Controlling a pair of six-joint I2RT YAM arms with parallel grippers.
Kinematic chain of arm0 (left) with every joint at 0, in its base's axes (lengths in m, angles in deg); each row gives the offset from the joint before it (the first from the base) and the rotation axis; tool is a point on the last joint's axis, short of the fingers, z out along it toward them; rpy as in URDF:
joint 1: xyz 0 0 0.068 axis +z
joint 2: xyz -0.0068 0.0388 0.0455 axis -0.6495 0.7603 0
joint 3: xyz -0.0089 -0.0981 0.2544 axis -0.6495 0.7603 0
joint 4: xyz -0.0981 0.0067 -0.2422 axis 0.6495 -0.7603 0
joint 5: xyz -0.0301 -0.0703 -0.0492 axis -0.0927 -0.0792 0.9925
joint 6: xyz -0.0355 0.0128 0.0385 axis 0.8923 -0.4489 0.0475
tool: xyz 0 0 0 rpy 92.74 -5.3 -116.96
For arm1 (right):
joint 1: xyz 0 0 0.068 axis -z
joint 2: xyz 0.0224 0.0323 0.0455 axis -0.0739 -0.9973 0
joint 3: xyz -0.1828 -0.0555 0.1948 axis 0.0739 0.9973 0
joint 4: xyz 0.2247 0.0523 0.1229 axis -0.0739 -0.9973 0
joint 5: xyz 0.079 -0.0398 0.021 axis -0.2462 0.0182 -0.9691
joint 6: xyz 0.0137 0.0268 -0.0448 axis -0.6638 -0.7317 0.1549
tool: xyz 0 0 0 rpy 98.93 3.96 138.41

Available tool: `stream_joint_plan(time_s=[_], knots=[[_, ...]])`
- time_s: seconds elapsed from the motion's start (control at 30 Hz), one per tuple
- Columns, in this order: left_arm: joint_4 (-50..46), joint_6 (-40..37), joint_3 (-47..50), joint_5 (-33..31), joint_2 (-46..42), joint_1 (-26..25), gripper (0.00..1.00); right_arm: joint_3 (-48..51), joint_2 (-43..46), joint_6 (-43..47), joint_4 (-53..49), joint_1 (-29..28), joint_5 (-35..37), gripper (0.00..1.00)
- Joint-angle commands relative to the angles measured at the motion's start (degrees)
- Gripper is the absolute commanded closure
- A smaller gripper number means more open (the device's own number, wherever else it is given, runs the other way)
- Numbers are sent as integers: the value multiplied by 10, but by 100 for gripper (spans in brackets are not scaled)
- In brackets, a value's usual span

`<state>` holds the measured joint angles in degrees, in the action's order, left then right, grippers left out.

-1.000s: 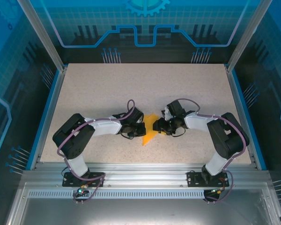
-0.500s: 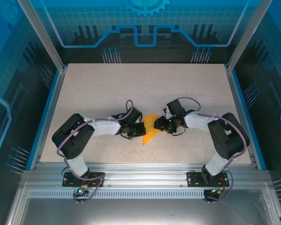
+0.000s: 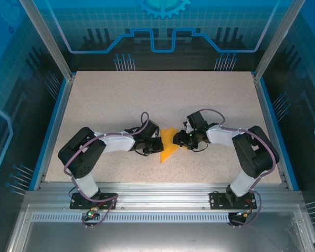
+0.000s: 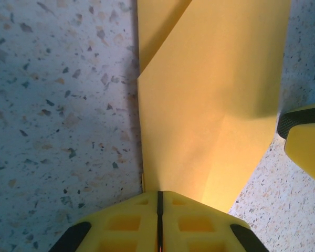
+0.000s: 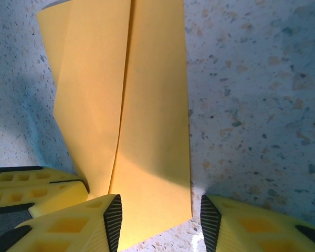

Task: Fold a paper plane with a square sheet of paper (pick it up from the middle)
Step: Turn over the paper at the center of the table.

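The square sheet of paper [image 3: 168, 145] lies partly folded in the middle of the table, orange-yellow, with a long crease down it [image 5: 142, 105]. My left gripper [image 3: 158, 145] is shut, and its tips [image 4: 159, 197] sit over the paper's [image 4: 210, 94] near edge. Whether paper is pinched between them I cannot tell. My right gripper [image 3: 180, 140] faces it from the other side. In the right wrist view the right gripper [image 5: 160, 220] is open and straddles the paper's near corner, one pad over the sheet and the other on the bare table.
The speckled table [image 3: 147, 100] stretches bare behind and to both sides of the paper. Blue rails edge it left [image 3: 55, 126] and right [image 3: 270, 126]. Both arms' elbows rest low near the front edge.
The right gripper has shifted slightly right, and its jaws have narrowed a little. The paper's visible outline looks narrower. The left gripper has stayed put and shut.
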<state>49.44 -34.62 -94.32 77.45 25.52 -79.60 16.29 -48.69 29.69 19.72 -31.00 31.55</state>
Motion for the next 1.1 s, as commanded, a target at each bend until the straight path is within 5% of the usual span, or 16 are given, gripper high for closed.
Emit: stream_joint_plan(time_s=[0.0,0.4,0.77,1.07], knots=[[-12,13,20,10,9,2,90,-10,-12,-14,27,-28,-35,54],[4,27,30,20,8,3,90,2,1,-31,37,-40,-33,55],[21,46,54,35,-10,5,90,-20,29,13,-61,-19,69,53],[36,57,61,44,-6,5,89,-17,-3,-3,-15,-26,8,53]])
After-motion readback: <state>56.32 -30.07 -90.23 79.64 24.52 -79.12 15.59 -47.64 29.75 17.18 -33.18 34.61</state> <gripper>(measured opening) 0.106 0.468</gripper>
